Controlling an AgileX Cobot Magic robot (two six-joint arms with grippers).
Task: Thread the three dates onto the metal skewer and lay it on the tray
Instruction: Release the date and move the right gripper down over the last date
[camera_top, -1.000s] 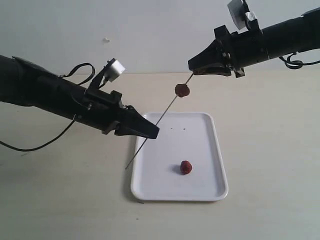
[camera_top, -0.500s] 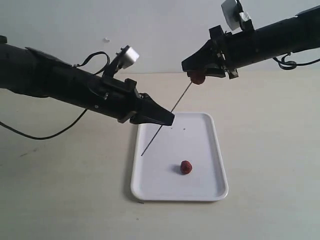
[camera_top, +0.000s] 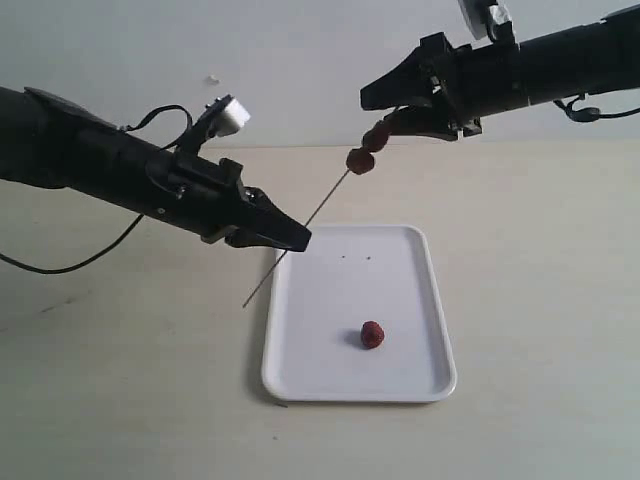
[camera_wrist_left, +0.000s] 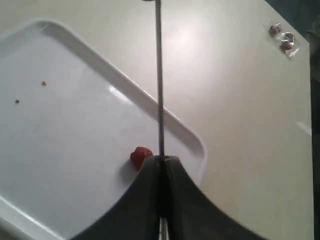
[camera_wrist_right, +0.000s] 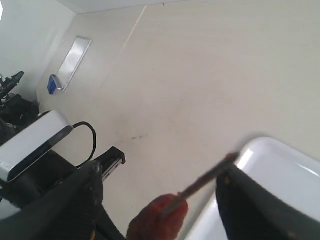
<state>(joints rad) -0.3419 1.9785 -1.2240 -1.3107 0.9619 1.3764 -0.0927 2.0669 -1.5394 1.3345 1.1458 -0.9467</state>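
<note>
My left gripper (camera_top: 292, 240) is shut on the metal skewer (camera_top: 325, 198), which slants up to the right above the table. Two dates (camera_top: 361, 160) (camera_top: 378, 137) sit side by side near the skewer's upper end. My right gripper (camera_top: 378, 112) stands open around that end, its fingers apart from the dates. In the right wrist view the nearer date (camera_wrist_right: 157, 220) and the skewer (camera_wrist_right: 205, 180) lie between the spread fingers (camera_wrist_right: 75, 200). A third date (camera_top: 372, 335) lies on the white tray (camera_top: 300, 385). The left wrist view shows the skewer (camera_wrist_left: 159, 75) running out of the shut gripper (camera_wrist_left: 161, 160) over the tray (camera_wrist_left: 192, 135) and that date (camera_wrist_left: 139, 156).
The tray rests on a pale beige table with a white wall behind. A few small wrapped bits (camera_wrist_left: 282, 37) lie at one table corner. The left arm's cable (camera_top: 60, 285) trails over the table at the left.
The right gripper's jaws have opened and let go of a second date, now on the skewer beside the first. The left gripper has drawn the skewer back to the left.
</note>
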